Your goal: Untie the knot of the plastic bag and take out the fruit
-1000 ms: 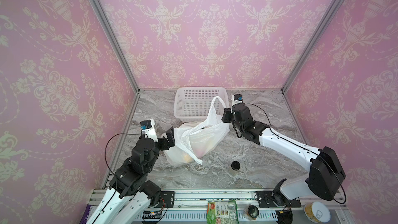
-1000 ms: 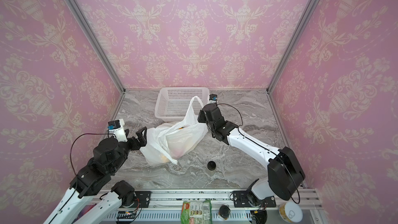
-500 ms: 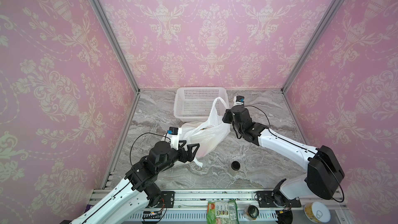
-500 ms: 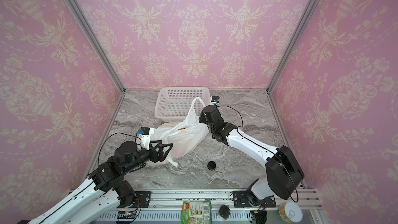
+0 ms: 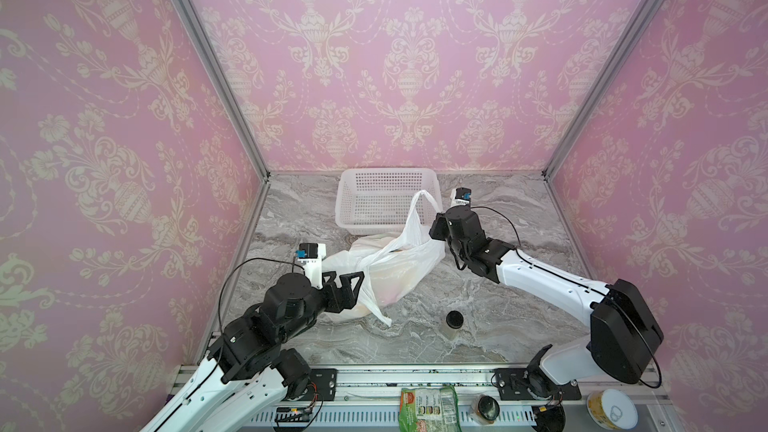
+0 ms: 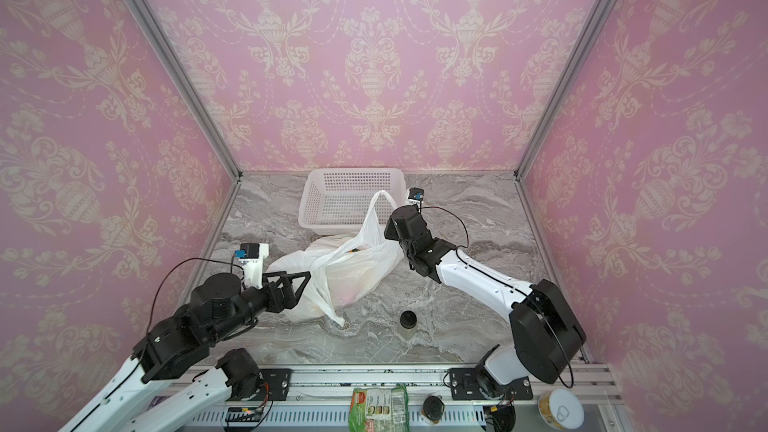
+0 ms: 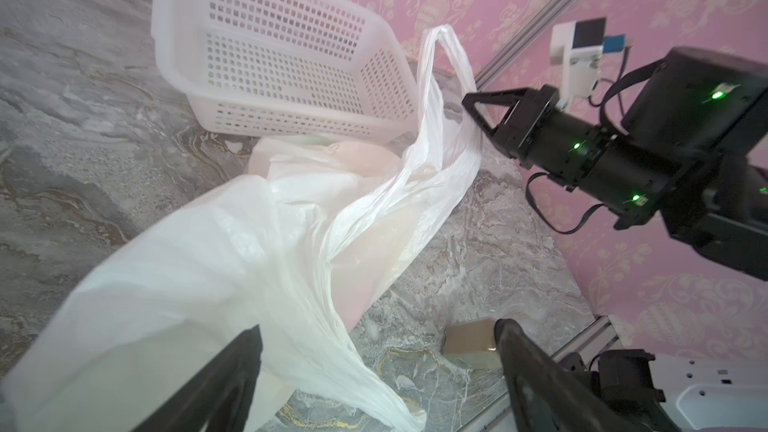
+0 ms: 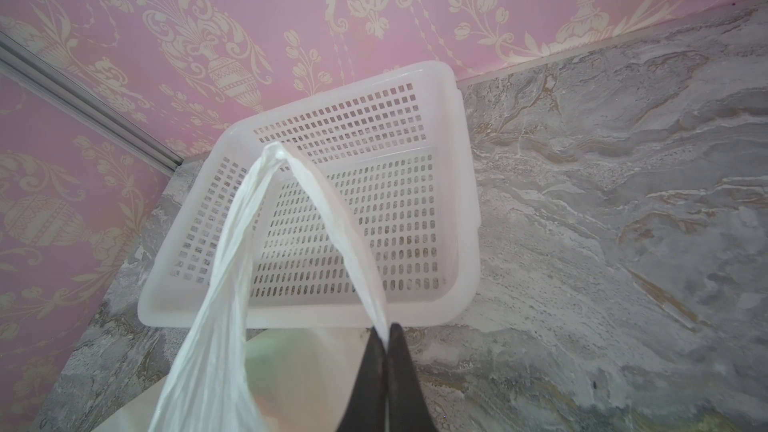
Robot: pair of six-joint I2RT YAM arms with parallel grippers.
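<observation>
Pink damask walls on three sides; grey marbled tabletop (image 5: pixel 498 305).

Plastic bag (image 5: pixel 399 272) lies mid-tabletop, just in front of the white perforated basket (image 5: pixel 365 205). Its long axis runs near-left to far-right.

No tied knot visible. One handle loop (image 8: pixel 232 243) stands raised over the basket and the other handle end (image 5: pixel 380 313) trails slack toward the front, so the mouth reads as open (my judgement).

Fruit (image 6: pixel 353 249) shows only as a bright speck at the mouth and faint tints through the film.

Right claw (image 8: pixel 385 334) is pinched flat on a strand of the raised loop, at the bag's far-right end.

Left claw (image 5: pixel 357 289) gapes wide at the near-left flank, pointed at the bag, gripping nothing.

The mouth lies ahead of the left claw, toward the right claw. The left arm is free and nearer.

Black-lidded jar (image 5: pixel 454 320) stands apart, front-right of the bag.
</observation>
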